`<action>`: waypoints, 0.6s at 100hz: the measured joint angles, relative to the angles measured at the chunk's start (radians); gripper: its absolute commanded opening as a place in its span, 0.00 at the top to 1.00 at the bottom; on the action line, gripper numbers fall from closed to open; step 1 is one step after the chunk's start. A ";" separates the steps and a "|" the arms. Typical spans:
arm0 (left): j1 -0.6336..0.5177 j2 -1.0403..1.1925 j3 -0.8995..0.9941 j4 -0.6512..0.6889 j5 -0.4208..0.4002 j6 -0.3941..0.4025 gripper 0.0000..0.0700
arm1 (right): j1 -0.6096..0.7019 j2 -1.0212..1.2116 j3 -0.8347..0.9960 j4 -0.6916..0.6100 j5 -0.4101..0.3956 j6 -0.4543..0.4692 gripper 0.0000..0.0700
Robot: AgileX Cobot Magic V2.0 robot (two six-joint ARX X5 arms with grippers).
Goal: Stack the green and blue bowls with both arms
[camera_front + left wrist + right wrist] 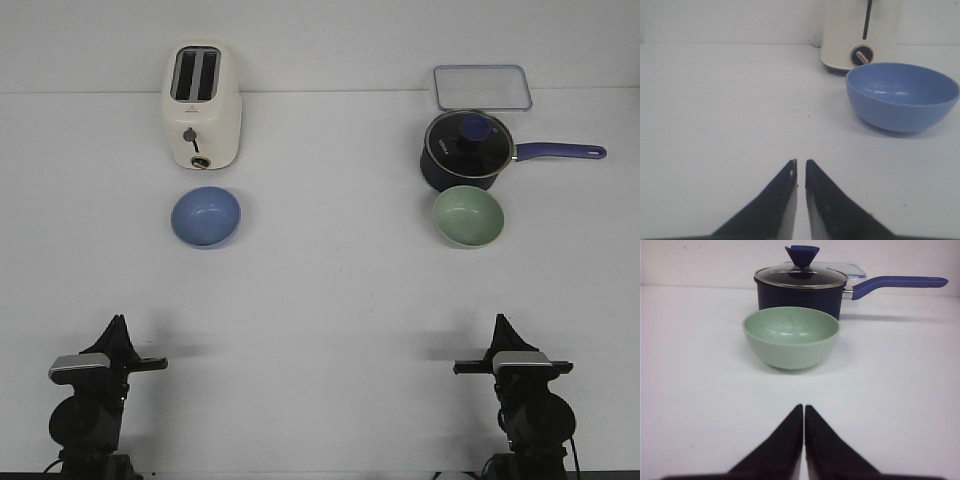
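Observation:
The periwinkle blue bowl (pixel 205 216) sits upright on the white table at the left, just in front of the toaster; it also shows in the left wrist view (pixel 902 96). The pale mint green bowl (pixel 467 216) sits upright at the right, in front of the saucepan; it also shows in the right wrist view (pixel 791 336). My left gripper (pixel 118 322) is shut and empty near the front left edge, well short of the blue bowl, as the left wrist view (pixel 800 162) shows. My right gripper (pixel 498 320) is shut and empty near the front right, as the right wrist view (pixel 804 407) shows.
A cream toaster (pixel 201 105) stands behind the blue bowl. A dark blue lidded saucepan (pixel 466 150) with a long handle (pixel 560 152) pointing right stands behind the green bowl. A clear flat container lid (pixel 481 87) lies at the back right.

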 measured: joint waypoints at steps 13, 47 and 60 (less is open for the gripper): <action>0.000 0.000 0.000 0.000 0.000 0.000 0.98 | 0.000 0.000 0.000 0.007 -0.006 0.080 0.99; 0.000 0.000 0.000 0.000 0.000 0.000 0.98 | 0.000 0.022 0.082 0.018 -0.048 0.408 1.00; 0.000 0.000 0.000 0.000 0.000 0.000 0.98 | 0.000 0.164 0.302 -0.041 -0.047 0.425 0.91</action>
